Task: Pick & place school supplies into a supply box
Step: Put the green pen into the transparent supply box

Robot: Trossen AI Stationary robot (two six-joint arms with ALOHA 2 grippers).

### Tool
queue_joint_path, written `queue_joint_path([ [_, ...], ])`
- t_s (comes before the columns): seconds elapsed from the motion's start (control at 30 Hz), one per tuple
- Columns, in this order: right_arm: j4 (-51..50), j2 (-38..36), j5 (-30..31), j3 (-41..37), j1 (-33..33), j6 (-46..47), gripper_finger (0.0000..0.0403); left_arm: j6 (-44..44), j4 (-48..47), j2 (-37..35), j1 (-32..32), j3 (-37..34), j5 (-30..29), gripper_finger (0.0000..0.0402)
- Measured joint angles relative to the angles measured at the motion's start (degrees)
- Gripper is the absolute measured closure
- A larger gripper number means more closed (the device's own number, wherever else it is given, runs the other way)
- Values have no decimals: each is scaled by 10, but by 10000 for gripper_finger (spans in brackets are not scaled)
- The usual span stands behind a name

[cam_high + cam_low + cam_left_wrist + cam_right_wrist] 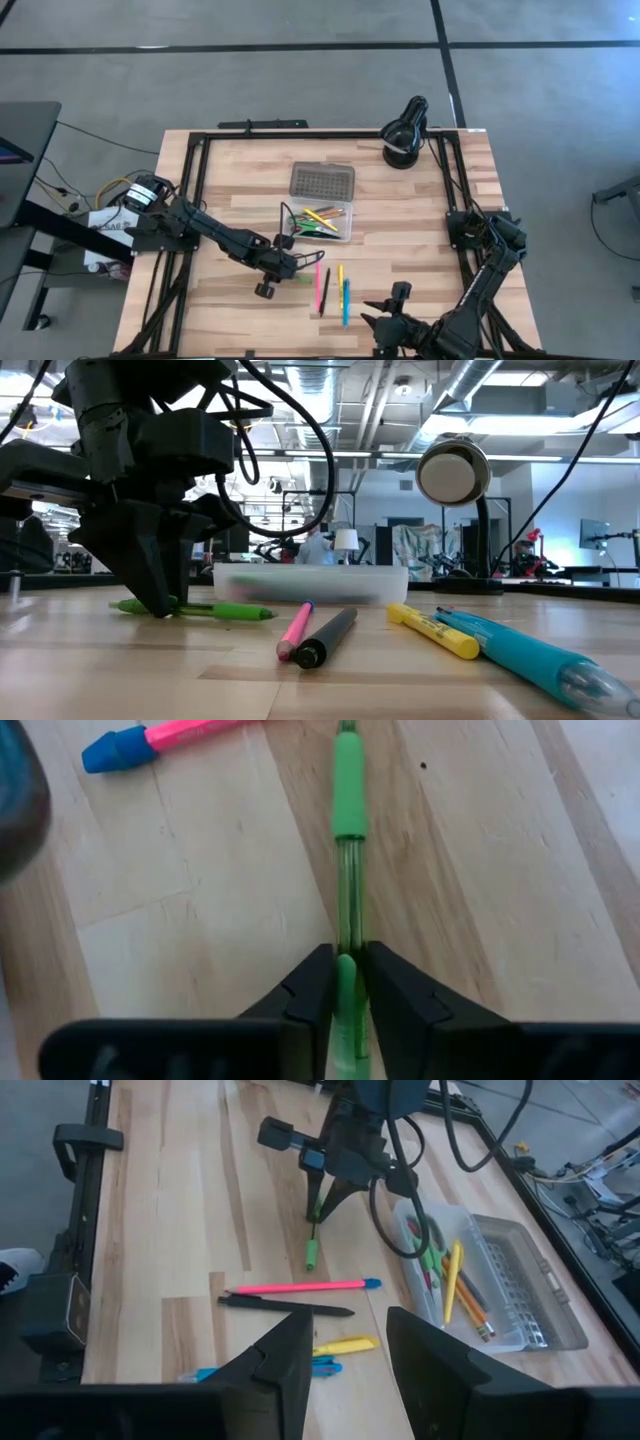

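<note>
From above, the left claw (288, 268) sits just left of centre on the desk (240, 170), its tips down at a green pen (303, 279) that lies below the supply box (322, 201); the box stands open in the middle of the frame with yellow, orange and green supplies in its tray. Right of the green pen lie a pink pen (318, 287), a black pen (326, 286), a yellow marker (340, 280) and a blue marker (346, 302). The right claw (385, 315) rests at the lower edge, its fingers spread. A black lamp (404, 130) stands at the upper right of the desk. At desk level, the left claw (150, 575) fills the left side, its points touching the desk over the green pen (215, 610), with the clear box (310, 582) behind. The left wrist picture shows the fingers (310, 995) pinching the green pen (347, 840) near one end. The right wrist picture shows the right claw (345, 1370) spread at the bottom, with the pens and the box (495, 1280) beyond.
</note>
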Motion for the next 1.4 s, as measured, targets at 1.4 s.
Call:
queue_joint_path([
  [1.4, 4, 5, -2, 0, 2, 0, 278, 112, -38, 1, 46, 123, -202, 356],
])
